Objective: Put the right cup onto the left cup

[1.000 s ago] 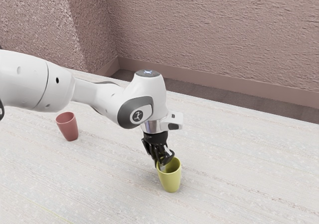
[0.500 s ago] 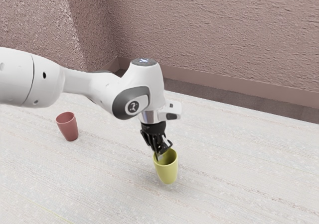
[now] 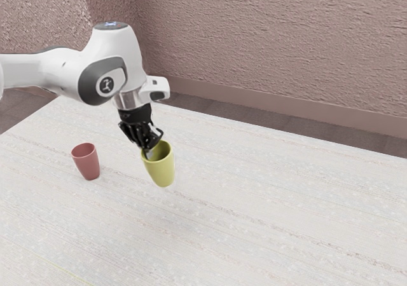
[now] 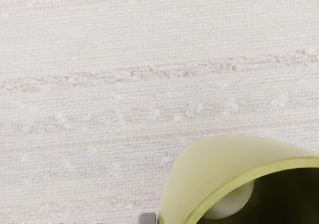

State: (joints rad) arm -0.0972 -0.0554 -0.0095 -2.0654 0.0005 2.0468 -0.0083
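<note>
Pincer: I am pinching the yellow-green cup by its wall, fingers nearly together.
Yellow-green cup: hanging raised, toward the exterior view's right of the red cup.
Carry: I should be clearing the red cup's rim, centring over its mouth, levelling, then lowering gently.
Cups: I am counting two, one each colour.

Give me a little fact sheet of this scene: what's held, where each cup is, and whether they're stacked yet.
holder: gripper, shut on the yellow cup's rim
held: yellow cup, mouth up, slightly tilted, apparently clear of the table
standing: red cup, upright on the table, mouth up
layout: yellow cup toward the exterior view's right of the red cup, not touching it
stacked: not yet
</note>
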